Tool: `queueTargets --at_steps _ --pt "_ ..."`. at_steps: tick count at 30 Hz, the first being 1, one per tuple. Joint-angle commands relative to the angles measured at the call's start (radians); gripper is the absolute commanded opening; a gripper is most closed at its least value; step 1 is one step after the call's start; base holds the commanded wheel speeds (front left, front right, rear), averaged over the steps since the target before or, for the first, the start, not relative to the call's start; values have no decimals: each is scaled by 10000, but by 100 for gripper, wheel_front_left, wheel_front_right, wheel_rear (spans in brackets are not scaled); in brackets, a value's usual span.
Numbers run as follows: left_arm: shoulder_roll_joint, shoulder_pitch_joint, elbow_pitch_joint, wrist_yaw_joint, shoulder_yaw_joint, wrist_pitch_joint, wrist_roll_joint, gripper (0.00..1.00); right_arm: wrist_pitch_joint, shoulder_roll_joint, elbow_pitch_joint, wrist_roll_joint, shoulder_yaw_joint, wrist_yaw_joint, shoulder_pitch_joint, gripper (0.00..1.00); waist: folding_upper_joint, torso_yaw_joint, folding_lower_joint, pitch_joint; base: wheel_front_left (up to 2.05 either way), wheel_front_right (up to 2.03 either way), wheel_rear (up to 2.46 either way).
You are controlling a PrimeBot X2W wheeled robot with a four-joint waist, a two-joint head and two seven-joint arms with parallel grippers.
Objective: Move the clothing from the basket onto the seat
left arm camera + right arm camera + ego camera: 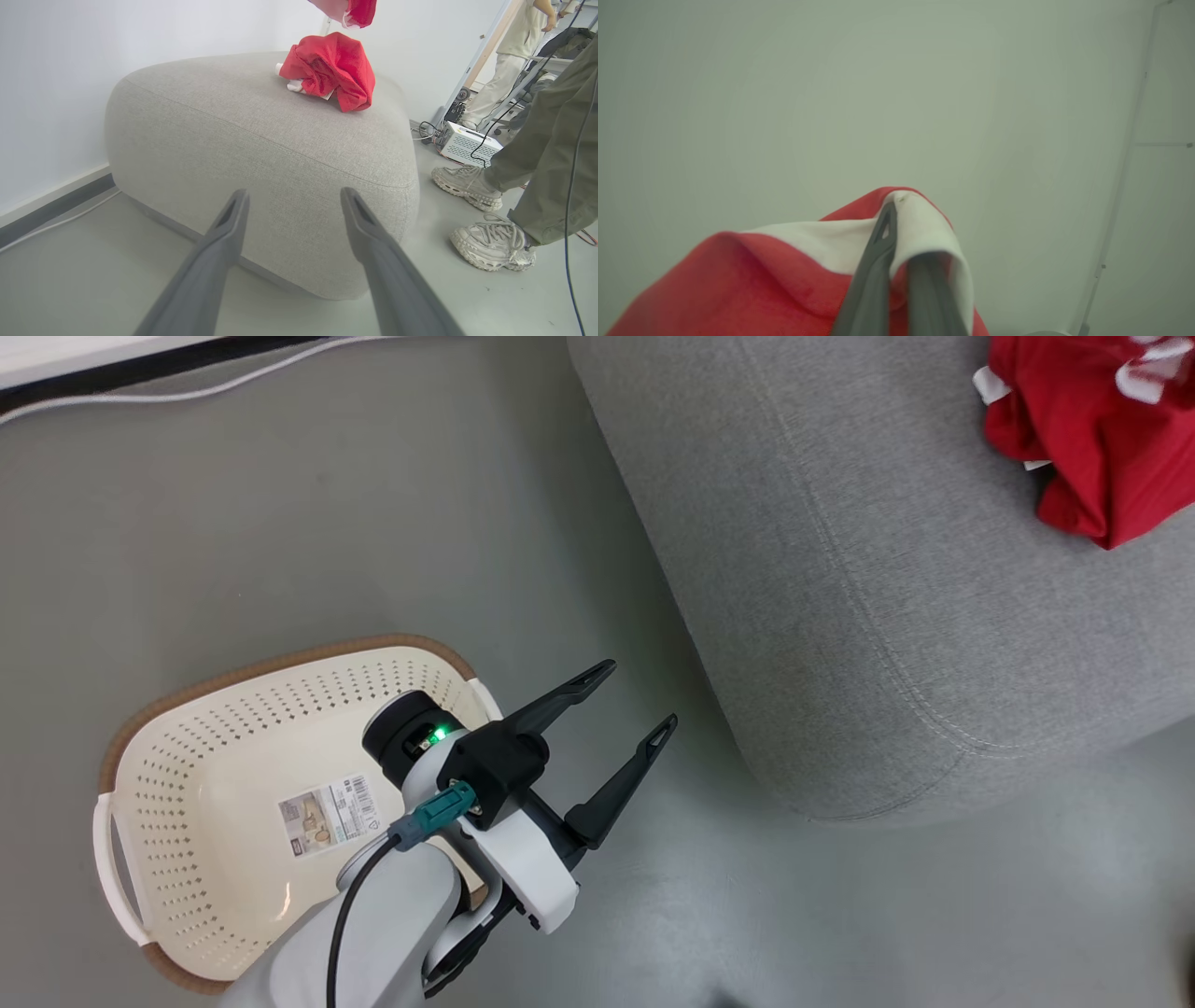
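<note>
1. The left fingers (pixel 571 689) stood spread, just beside the seat (pixel 840 579) and the basket (pixel 187 756).
2. The right fingers (pixel 874 268) pinched red-and-white clothing (pixel 752 275) above the seat.
3. Another red garment (pixel 1097 439) lay crumpled on the seat.

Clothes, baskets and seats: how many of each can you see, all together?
Large grey fabric seat: 1
Cream-white perforated plastic basket: 1
Bright red thin-fabric garments: 2, one crumpled on the seat, one in the jaws of the right gripper
Total: 4
</note>
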State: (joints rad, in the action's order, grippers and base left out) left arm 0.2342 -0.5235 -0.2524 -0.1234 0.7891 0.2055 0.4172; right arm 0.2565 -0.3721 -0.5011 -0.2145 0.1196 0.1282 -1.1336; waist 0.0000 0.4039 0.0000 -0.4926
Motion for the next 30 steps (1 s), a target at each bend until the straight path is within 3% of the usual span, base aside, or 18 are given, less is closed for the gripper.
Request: queueTargets --at_steps 1,7,14,21,30 --pt "66 -304 300 -58 -214 8 65 100 19 -320 3 282 248 25 -369 0 0 -282 0 -304 0 0 0" --pt "260 -383 302 -62 -139 21 159 100 -186 -582 -1138 1559 2078 25 -1407 0 0 -725 0 -766 0 0 0" --pt "445 -517 284 -64 -204 94 273 100 -331 -57 -2242 2740 3467 25 -1310 0 0 -1010 0 -1128 0 0 0" --pt "469 -663 206 -65 -217 175 331 100 -150 718 -3170 2582 3269 25 -510 0 0 -1157 0 -1222 0 0 0" --pt "407 -660 41 -62 -238 312 449 100 17 942 -3854 1818 2879 25 987 0 0 -1310 0 -989 0 0 0"
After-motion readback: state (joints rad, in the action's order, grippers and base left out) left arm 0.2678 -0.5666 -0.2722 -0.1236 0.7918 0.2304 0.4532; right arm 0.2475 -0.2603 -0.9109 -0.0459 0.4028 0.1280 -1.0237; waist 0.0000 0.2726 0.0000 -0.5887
